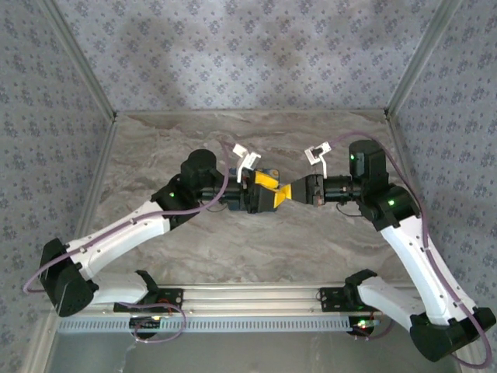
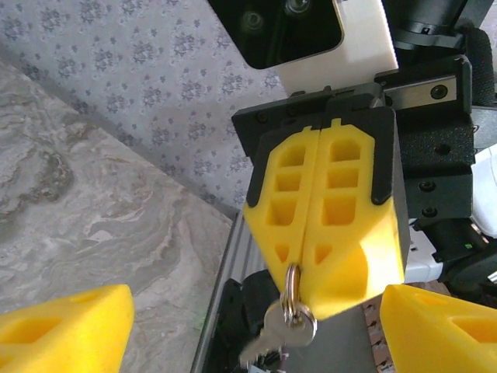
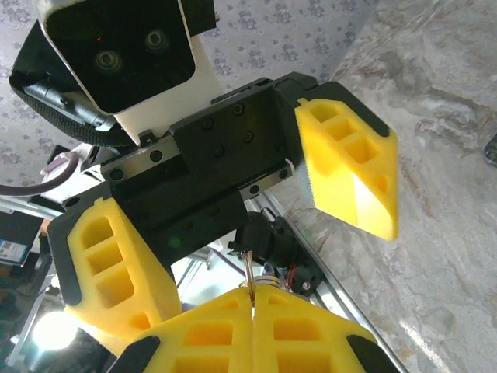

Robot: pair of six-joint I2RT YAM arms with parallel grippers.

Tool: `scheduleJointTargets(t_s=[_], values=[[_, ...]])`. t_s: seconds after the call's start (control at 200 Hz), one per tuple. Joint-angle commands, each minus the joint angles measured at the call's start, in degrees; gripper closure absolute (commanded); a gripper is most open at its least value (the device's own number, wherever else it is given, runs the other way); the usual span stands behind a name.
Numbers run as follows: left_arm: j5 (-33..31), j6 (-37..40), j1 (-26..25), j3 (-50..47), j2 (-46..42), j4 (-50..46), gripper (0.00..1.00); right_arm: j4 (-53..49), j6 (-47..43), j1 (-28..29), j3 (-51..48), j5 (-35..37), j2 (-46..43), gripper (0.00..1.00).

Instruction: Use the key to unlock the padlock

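Right tool (image 2: 307, 272): pressed fully closed on the key ring (image 2: 292, 299). The key (image 2: 272, 342) itself isn't gripped, it just dangles off the ring below the tips. Left tool (image 1: 270, 194): spread wide, nothing in it, one of its fingers (image 3: 349, 171) on each side of the right tool's nose. The two tools meet tip to tip over the middle of the bench (image 1: 233, 256).

What matters for you: the key lies just right of the left tool, inside its gap. Its long axis hangs down, across the line the left fingers close along. The right arm has it and the left is the free one. My guess is a loose, swinging key will be hard to aim. I can't tell where the padlock lies.
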Motion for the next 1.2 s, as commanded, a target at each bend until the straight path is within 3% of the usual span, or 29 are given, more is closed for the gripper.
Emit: scheduleJointTargets(t_s=[0.0, 0.42, 0.515, 0.6, 0.735, 0.929, 1.194], values=[[1.8, 1.5, -0.5, 2.6, 0.3, 2.2, 0.25, 1.3, 0.7, 0.4, -0.2, -2.6, -1.2, 1.00], [0.6, 2.6, -0.7, 1.0, -3.2, -0.5, 0.73, 0.9, 0.8, 0.0, 0.0, -2.1, -1.2, 1.00], [0.5, 2.6, -0.7, 0.9, -3.2, -0.8, 0.74, 1.0, 0.8, -0.1, 0.1, -2.2, -1.2, 1.00], [-0.3, 2.6, -0.7, 0.7, -3.1, -1.3, 0.52, 1.2, 1.0, -0.1, 0.0, -2.2, -1.2, 1.00], [-0.3, 2.3, -1.0, 0.4, -3.0, -0.2, 0.43, 1.2, 1.3, 0.0, 0.0, -2.6, -1.3, 1.00], [0.6, 2.4, -2.1, 0.8, -1.8, 0.0, 0.47, 1.6, 1.8, -0.2, 0.2, -2.9, -1.4, 1.00], [-0.6, 2.8, -2.4, 0.1, -2.8, -0.4, 0.71, 2.1, 2.4, -1.2, 0.0, -3.4, -1.5, 1.00]])
